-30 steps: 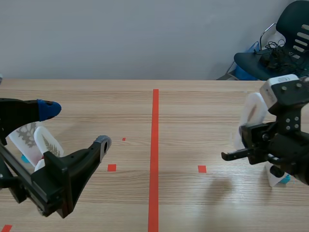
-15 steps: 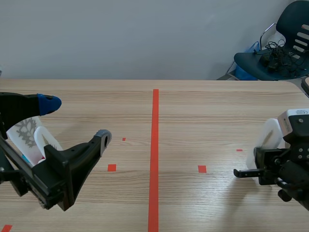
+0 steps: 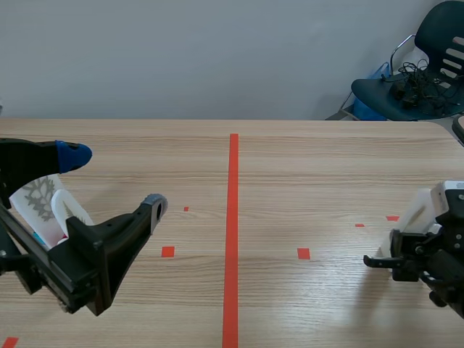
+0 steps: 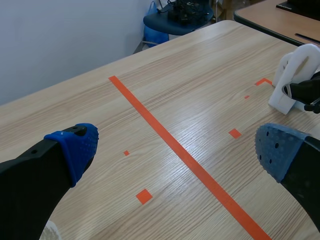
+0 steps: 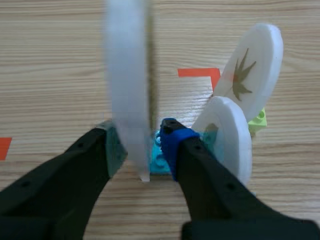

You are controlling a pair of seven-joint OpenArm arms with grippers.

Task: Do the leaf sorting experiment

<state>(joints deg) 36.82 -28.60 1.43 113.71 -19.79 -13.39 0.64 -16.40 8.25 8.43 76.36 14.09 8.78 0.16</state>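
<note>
Letting go of a white leaf disc (image 5: 127,75) low down in the right gripper (image 5: 137,142), the blue-padded finger already off its face. Upright and edge-on, long axis rising straight away from the fingers. Lower rim on or just above the table (image 5: 50,50) (cannot tell which), right at a cyan base (image 5: 159,162).

Just ahead and to one side, two more leaf discs already standing: a nearer one (image 5: 225,135), and behind it one with a brown leaf print (image 5: 252,70) by a lime-green block (image 5: 259,120).

Judged from that, probably leaving the disc at the cyan base. Calls for keeping it vertical while letting go and not knocking the nearer neighbour, which is close beside the blue-padded finger.

Far nearer this job than the left gripper (image 4: 175,145), spread wide open on nothing. Well apart across the red centre line, with a separate cluster of leaf discs (image 3: 36,199) beside it.

Against a second ago: right arm lower and farther out toward the table's right edge, disc carried down from well above the wood. Left arm almost unmoved.
</note>
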